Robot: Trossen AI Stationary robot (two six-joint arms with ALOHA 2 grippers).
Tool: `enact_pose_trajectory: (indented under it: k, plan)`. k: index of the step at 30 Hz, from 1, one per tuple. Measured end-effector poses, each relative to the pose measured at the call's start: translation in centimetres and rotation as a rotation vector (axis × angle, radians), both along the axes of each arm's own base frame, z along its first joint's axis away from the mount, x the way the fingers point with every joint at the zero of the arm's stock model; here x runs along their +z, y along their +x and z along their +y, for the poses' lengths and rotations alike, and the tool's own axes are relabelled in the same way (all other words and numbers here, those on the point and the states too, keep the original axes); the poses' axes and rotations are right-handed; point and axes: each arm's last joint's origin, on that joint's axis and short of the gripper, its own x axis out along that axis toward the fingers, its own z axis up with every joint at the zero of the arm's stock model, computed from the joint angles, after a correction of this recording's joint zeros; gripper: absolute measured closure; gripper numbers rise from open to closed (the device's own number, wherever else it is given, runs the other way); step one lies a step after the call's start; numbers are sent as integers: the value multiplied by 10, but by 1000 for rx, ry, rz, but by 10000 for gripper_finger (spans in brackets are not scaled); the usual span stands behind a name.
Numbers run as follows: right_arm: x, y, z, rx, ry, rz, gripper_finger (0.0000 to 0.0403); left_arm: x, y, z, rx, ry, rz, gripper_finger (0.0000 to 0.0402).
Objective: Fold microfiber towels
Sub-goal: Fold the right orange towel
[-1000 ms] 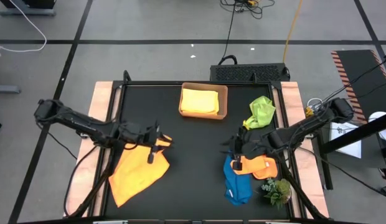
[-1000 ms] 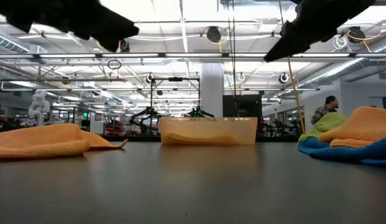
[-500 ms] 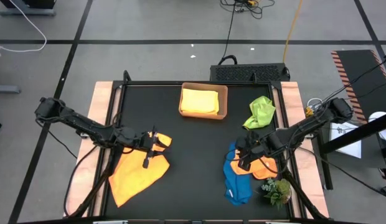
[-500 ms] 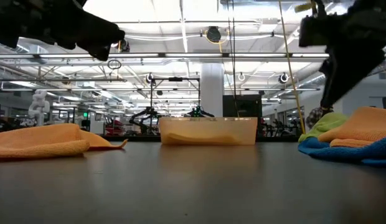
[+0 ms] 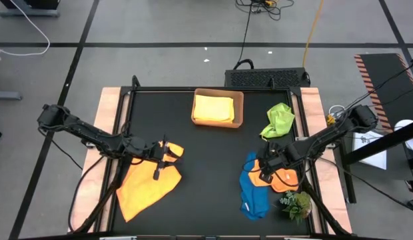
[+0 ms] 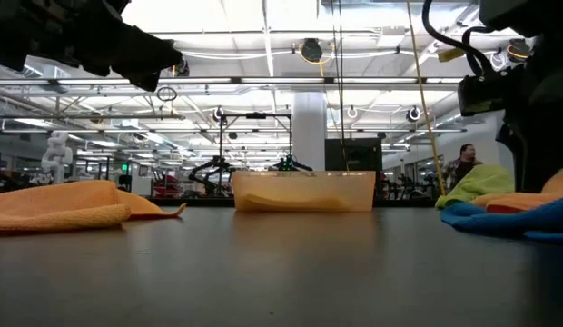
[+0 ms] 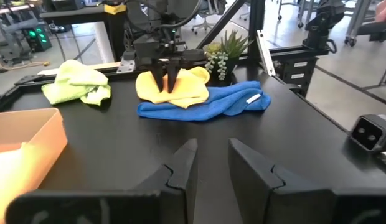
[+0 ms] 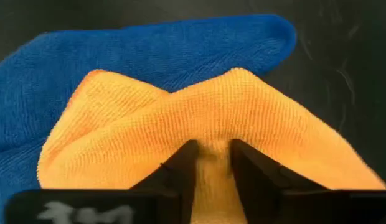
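One orange towel [image 5: 146, 185] lies spread at the table's left, and my left gripper [image 7: 211, 167] hovers open above its far corner with nothing between the fingers. A second orange towel [image 8: 211, 106] lies on a blue towel [image 5: 254, 195] at the right. My right gripper [image 5: 263, 170] is down on that orange towel and open over it. A lime green towel [image 5: 280, 120] lies at the far right. A yellow towel [image 5: 213, 108] rests in the tan tray [image 5: 239, 110]. My right gripper has a raised ridge of the orange towel [image 8: 211, 146] between its two fingers, near the towel's left edge. The fingers [image 7: 160, 74] come steeply from above. The cloth peaks up at the fingers, while the remainder of the towel lies on the blue towel [image 8: 149, 56].
A small green plant [image 5: 296, 203] stands at the near right corner, close to the right arm. The tray sits at the far middle. Bare black table [image 5: 206, 167] stretches between the two arms. In the low view a person [image 6: 463, 168] stands in the room beyond.
My right gripper has come down onto the orange towel on the blue one and tipped from slanting to pointing steeply down, turning about its own axis. My left gripper sank a little toward the left orange towel, then kept still.
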Motion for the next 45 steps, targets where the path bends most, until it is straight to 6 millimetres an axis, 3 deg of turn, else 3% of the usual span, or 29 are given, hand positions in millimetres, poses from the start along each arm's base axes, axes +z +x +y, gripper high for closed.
enact_pose_trajectory:
  k: [5,13,19,32,39,45]
  plan:
    - [3,5,2,70,-1,-56,395,0,1,1,30,16,-3,311]
    - [15,18,1,136,-8,-207,400,-11,11,-1,50,29,-1,311]
    - [48,29,-1,214,-65,-419,401,-24,22,-4,45,51,-6,311]
    - [112,52,4,427,-257,-1080,402,-41,47,-11,1,36,-29,311]
    - [132,56,-1,406,-342,-1274,402,-40,64,-16,-1,47,-30,308]
    - [139,57,-7,379,-386,-1335,403,-39,70,-14,34,51,-26,291]
